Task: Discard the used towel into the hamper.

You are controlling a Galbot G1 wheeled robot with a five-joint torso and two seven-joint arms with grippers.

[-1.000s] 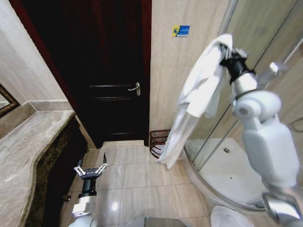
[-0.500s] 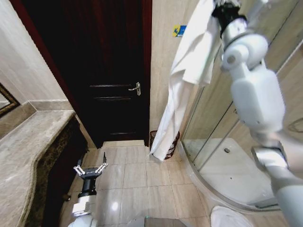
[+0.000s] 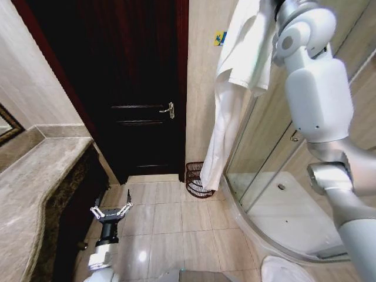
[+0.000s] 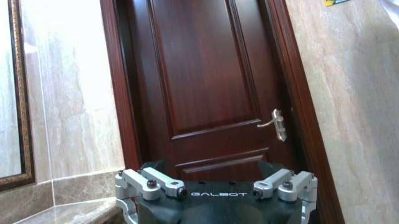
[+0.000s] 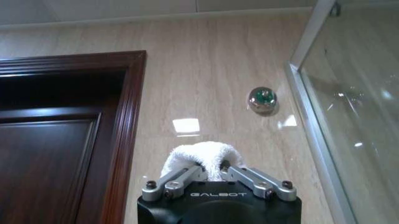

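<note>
Right gripper (image 5: 212,173) fingers pinch the towel (image 3: 235,88); left gripper (image 3: 111,211) spread, empty.

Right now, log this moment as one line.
right pincer: shut on towel, raised high | hamper: floor, below towel | left pincer: open, low, idle

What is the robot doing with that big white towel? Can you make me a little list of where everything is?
towel: white, hanging long from the right hand, held high by the wall
right hand: shut on a fold of towel
hamper: dark wire basket on the floor by the wall, under the towel's bottom end
left hand: low over the floor tiles, open, holding nothing
door: dark wood, closed
</note>
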